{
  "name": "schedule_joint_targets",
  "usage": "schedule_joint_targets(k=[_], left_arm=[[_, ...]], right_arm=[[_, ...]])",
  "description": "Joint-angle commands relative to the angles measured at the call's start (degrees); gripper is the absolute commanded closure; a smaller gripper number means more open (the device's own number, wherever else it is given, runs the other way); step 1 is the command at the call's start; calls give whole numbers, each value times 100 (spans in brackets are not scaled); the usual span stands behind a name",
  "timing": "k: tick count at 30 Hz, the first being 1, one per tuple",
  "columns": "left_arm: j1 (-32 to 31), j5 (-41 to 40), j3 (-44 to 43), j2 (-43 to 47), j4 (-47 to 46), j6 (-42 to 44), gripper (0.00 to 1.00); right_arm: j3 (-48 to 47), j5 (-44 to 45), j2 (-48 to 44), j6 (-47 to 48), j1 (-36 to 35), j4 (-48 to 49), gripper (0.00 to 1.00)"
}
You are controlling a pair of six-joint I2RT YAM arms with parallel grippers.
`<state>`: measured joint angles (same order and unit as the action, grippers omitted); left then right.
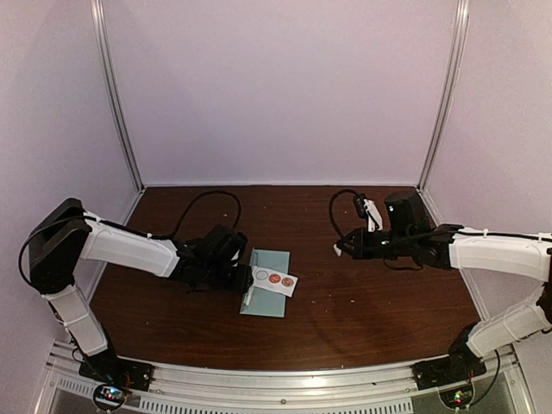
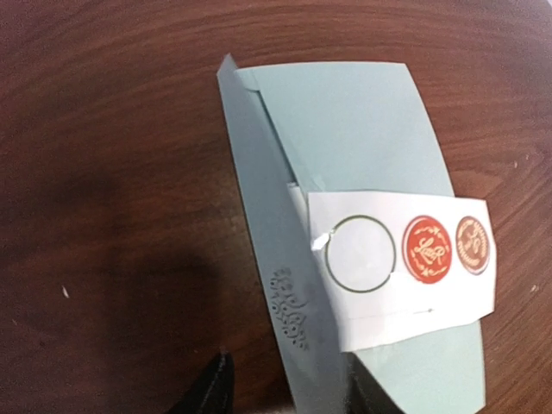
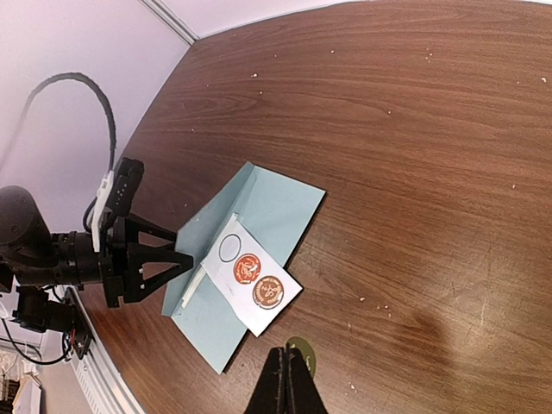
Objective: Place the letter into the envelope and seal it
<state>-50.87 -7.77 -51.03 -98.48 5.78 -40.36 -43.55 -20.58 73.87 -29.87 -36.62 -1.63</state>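
Observation:
The light blue envelope (image 1: 269, 293) (image 2: 362, 121) (image 3: 276, 207) lies flat on the brown table, its flap (image 2: 259, 216) standing up along the left side. A narrow cream edge of the letter (image 3: 197, 285) shows at the pocket's mouth; the rest is hidden inside. A white sticker strip (image 1: 276, 279) (image 2: 405, 259) (image 3: 254, 280) lies across the envelope with one empty ring and two round seals. My left gripper (image 1: 245, 274) (image 2: 289, 392) (image 3: 183, 259) is open, its fingers either side of the raised flap. My right gripper (image 1: 338, 250) (image 3: 289, 366) hovers right of the envelope, shut on a small olive round sticker (image 3: 304, 352).
Pale walls with metal corner posts (image 1: 119, 95) close in the table on three sides. Black cables (image 1: 207, 198) loop over the back of the table behind both arms. A metal rail (image 1: 276, 379) runs along the near edge.

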Motion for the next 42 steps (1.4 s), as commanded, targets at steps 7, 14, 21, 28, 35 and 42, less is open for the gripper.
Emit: schedule_joint_targets(k=[7,14,21,28,35,42], left_arm=[[-107,-738,-288,8,232,214,100],[-104,-2000,-1124,426,1283,793,100],[-108,-2952,-1882,763,1862,1845,100],[-107,-3813,-2370,702,2609,1983,100],[-113,-1033,-2220,1611,2050,2433,100],[-171,2117,-1786,1921,1877,2546,100]], right_arm=[[92,177,-57,47,-29,141,100],[108,247,-180,85,-27,60,100],[166,289,-290,69,-28,67,100],[158,352,-435,86,-26,-24,100],[121,418,-523,122,-25,-134,100],[135,260,-604,52,-28,-57,100]])
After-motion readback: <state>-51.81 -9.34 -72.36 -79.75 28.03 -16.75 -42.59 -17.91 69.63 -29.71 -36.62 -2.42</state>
